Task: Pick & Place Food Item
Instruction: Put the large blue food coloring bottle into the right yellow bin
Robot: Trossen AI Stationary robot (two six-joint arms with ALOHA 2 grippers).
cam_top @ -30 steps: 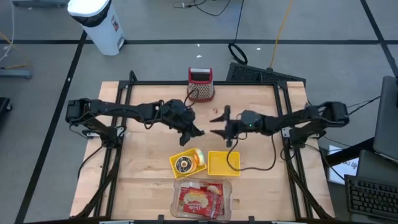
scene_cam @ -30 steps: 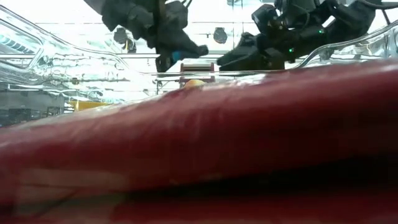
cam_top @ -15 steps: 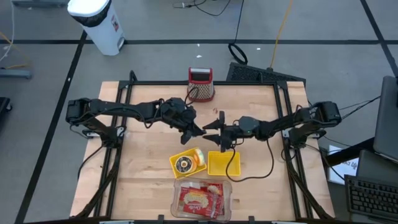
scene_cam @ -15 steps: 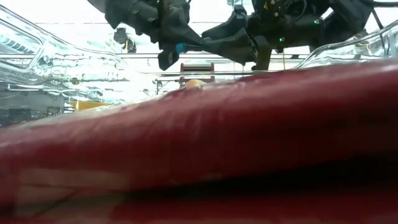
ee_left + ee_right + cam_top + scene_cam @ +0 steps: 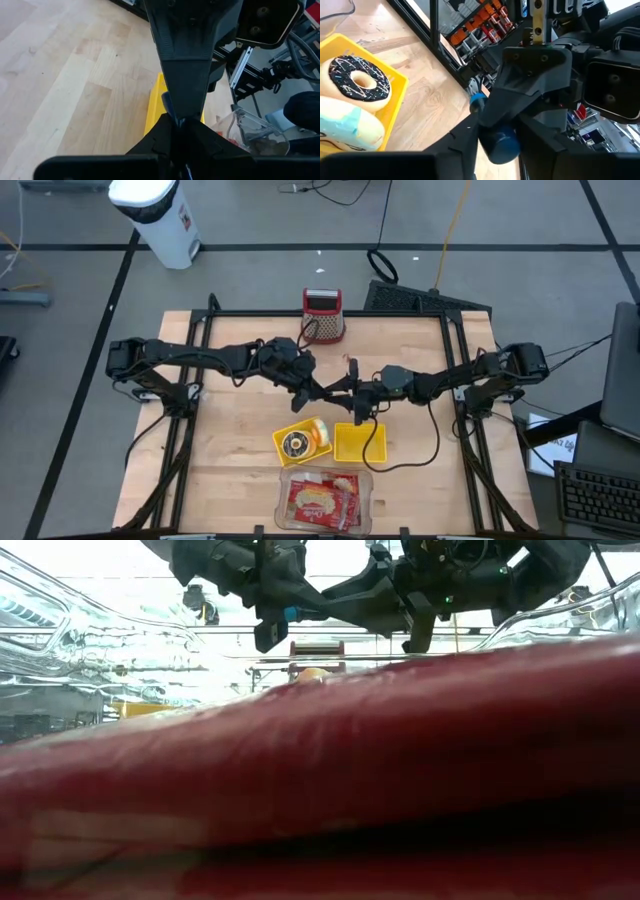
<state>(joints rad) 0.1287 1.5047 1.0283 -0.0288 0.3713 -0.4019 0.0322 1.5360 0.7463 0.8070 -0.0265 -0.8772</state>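
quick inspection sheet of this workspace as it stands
surface: wooden table, mostly bare wood
job's things: donut in a yellow tray; second yellow tray holds no food; clear tub of red packets
clutter: red container at the far edge
grippers: left gripper fingers shut on a small blue item; right gripper meets it above mid-table
cables: black cable loops over the second tray
surroundings: white bin, keyboard

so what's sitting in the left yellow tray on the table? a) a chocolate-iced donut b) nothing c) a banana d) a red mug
a: the high view shows a dark-iced ring donut in the left yellow tray, and the right wrist view shows its chocolate icing with white drizzle.
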